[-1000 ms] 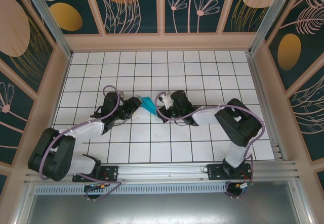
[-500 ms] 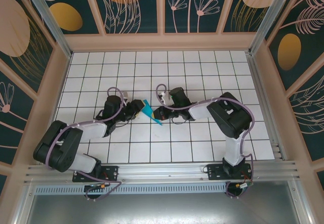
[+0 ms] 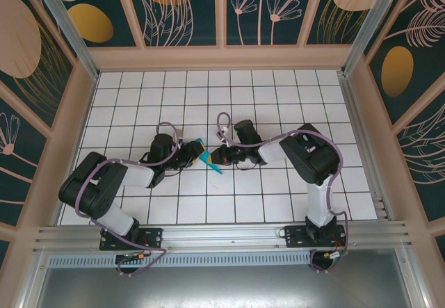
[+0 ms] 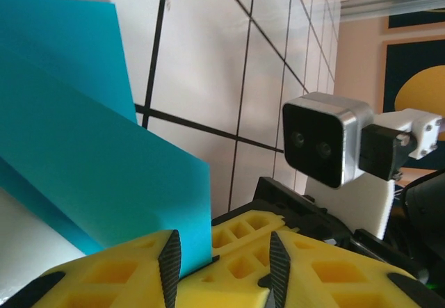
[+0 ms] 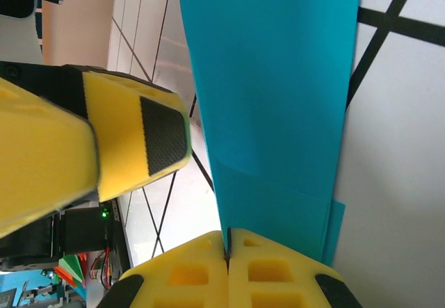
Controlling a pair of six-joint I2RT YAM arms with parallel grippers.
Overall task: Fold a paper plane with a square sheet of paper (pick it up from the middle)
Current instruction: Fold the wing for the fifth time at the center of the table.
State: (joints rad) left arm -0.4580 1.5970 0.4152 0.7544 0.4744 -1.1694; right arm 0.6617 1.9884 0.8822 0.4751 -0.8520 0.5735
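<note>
Thin cyan-blue paper sheet [image 3: 209,160], folded to a narrow pointed shape w/ layered flaps, is sitting mid-table, just left of centre, right between the two grippers. Pointed end is aiming toward the near edge in the top view. Can't tell whether it's touching the white tiled table w/ black grid lines [image 3: 278,92] or hanging clear of it.

Right gripper [image 3: 213,156] is pinching the sheet [image 5: 278,99]: in the right wrist view its yellow fingertips are pressing together w/ no gap [image 5: 227,249], paper edge caught in the seam, and the rest of the sheet is running away from the tips over the tiles.

Left gripper [image 3: 197,149] is coming at it from the opposite side, jaws standing partway apart. In the left wrist view [image 4: 224,252] the sheet [image 4: 83,148] is lying to the left, its lower corner dipping into the gap just beside the left black pad, and the right gripper's tips [image 4: 240,235] are sitting in that same gap. From the right wrist cam, one of the left fingers [image 5: 104,141] is facing the sheet w/ its black pad, near but apart.

Silver-cased camera [image 4: 323,148] on the right wrist is looking back at the left one.
</note>
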